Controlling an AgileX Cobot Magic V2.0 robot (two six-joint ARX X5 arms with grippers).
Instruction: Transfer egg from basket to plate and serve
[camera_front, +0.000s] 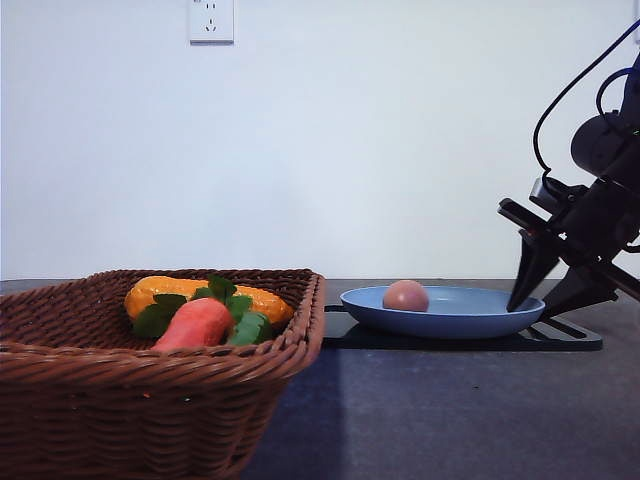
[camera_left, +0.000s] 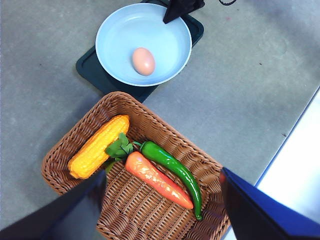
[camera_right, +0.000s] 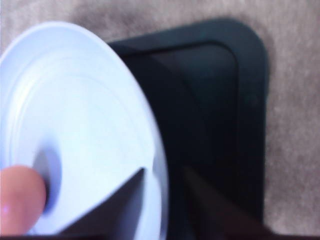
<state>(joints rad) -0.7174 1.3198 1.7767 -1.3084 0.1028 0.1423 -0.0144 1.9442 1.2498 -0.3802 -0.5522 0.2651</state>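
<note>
Pinkish-brown egg (camera_front: 405, 295) is seen resting in the blue plate (camera_front: 480, 318) on the black tray (camera_left: 90, 65); it likely rolls. The rigid rim is straddled by the spread right gripper (camera_front: 548, 290).

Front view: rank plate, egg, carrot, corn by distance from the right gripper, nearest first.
From the right gripper, at the far right:
1. Plate: its right rim sits between the fingers.
2. Egg: on the left part of the plate.
3. Corn and carrot: both in the basket at the left; too close to call from this view.
</note>
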